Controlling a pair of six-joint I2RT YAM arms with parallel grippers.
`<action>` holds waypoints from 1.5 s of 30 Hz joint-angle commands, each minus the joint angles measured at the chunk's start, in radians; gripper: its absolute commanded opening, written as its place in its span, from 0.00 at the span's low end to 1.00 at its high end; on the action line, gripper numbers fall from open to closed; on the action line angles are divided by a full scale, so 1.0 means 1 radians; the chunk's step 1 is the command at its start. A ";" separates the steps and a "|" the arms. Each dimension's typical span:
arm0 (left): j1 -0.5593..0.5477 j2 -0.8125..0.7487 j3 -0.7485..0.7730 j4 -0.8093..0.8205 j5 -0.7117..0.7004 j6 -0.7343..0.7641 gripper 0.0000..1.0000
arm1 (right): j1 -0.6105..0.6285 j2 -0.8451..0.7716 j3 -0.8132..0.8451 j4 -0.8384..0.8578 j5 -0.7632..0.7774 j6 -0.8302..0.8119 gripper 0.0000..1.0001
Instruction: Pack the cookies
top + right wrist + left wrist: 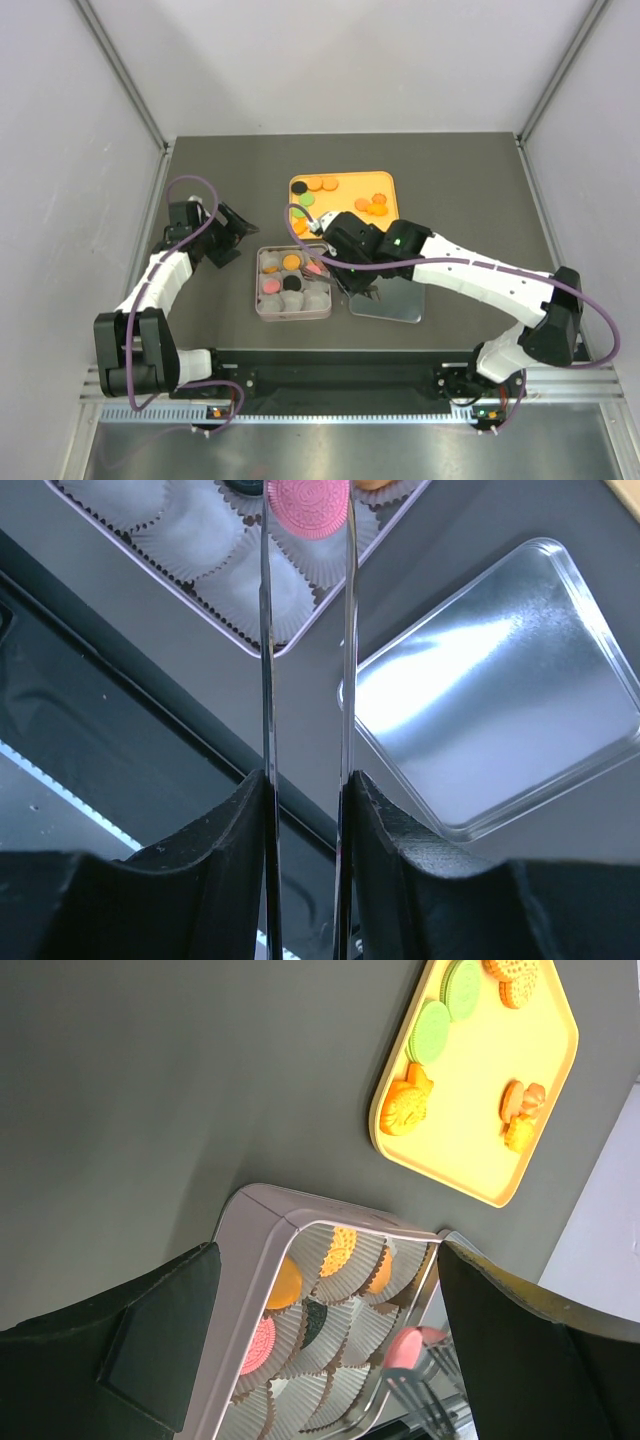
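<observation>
On the dark worktop [460, 190] lies an orange tray [345, 200] at the far side, and loose cookies [375, 205] are scattered in it. There is a cluster of orange ones towards its right, more orange ones along its far left corner, and two green ones [432, 1030] and a black one [298, 198] down its left side.

Just in front of the tray stands a square tin [259, 290] lined with white paper cups [200, 525]. Some cups are already filled: a few orange cookies, a black one [313, 1320] and a pink one [260, 1345]. The cups nearest the arms' bases look empty. The tin's shiny lid [395, 300] lies flat on the worktop just to the right of the tin, right beside it.

The right gripper [306, 540] reaches in over the tin. Its fingers are drawn in narrow on a pair of long metal tongs, which clamp a pink cookie [308, 502] by its edges at the very tips. The cookie hangs above the row of cups nearest the lid – whether it touches a cup I cannot tell.

The left gripper [238, 232] hovers to the left of the tin with its fingers spread wide and nothing between them. It faces across the tin towards the tray.
</observation>
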 commanded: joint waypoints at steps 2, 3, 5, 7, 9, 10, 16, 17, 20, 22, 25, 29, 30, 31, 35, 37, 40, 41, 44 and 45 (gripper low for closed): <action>0.006 0.001 -0.008 0.048 0.012 0.001 0.94 | 0.035 -0.029 -0.004 0.012 0.000 0.025 0.35; 0.008 0.001 -0.007 0.047 0.010 0.001 0.94 | 0.038 -0.029 -0.009 0.013 -0.001 0.024 0.35; 0.006 0.004 -0.007 0.047 0.011 -0.001 0.94 | 0.040 -0.028 -0.006 0.007 0.002 0.025 0.35; 0.006 0.004 -0.007 0.047 0.015 0.001 0.94 | 0.043 -0.026 -0.003 0.002 0.000 0.024 0.35; 0.006 0.004 -0.008 0.048 0.015 -0.001 0.94 | 0.041 -0.023 -0.001 0.001 0.002 0.024 0.35; 0.008 0.004 -0.010 0.048 0.015 -0.001 0.94 | 0.044 -0.018 0.001 -0.004 -0.003 0.021 0.35; 0.006 0.002 -0.010 0.048 0.015 0.001 0.94 | 0.049 -0.001 0.005 -0.007 -0.004 0.019 0.35; 0.006 0.001 -0.010 0.047 0.015 -0.001 0.94 | 0.049 0.002 0.007 -0.010 -0.003 0.019 0.35; 0.004 -0.001 -0.010 0.047 0.016 0.001 0.94 | 0.049 0.008 0.017 -0.016 0.002 0.014 0.35; 0.006 0.001 -0.010 0.047 0.015 0.001 0.94 | 0.049 0.015 0.020 -0.024 -0.001 0.014 0.35; 0.006 -0.002 -0.011 0.047 0.015 0.001 0.94 | 0.049 0.015 0.017 -0.027 -0.006 0.013 0.35; 0.006 0.004 -0.011 0.050 0.016 -0.001 0.94 | 0.052 0.011 0.014 -0.030 -0.006 0.016 0.35; 0.006 0.004 -0.011 0.050 0.016 -0.002 0.94 | 0.050 0.009 0.014 -0.033 -0.005 0.016 0.35; 0.006 0.004 -0.013 0.051 0.019 -0.002 0.94 | 0.050 0.014 0.016 -0.035 -0.004 0.014 0.35; 0.006 0.004 -0.014 0.054 0.019 -0.002 0.94 | 0.050 0.025 0.013 -0.035 -0.008 0.014 0.35; 0.006 0.002 -0.014 0.053 0.019 -0.002 0.94 | 0.052 0.031 0.016 -0.035 -0.009 0.013 0.35; 0.006 0.004 -0.014 0.053 0.021 -0.002 0.94 | 0.050 0.038 0.019 -0.035 -0.001 0.011 0.35; 0.006 0.004 -0.014 0.053 0.018 -0.002 0.94 | 0.050 0.040 0.020 -0.035 -0.003 0.010 0.35; 0.006 0.004 -0.014 0.054 0.018 -0.004 0.94 | 0.050 0.046 0.028 -0.036 0.005 0.007 0.36; 0.006 0.005 -0.014 0.054 0.019 -0.004 0.94 | 0.049 0.052 0.030 -0.036 0.006 0.005 0.36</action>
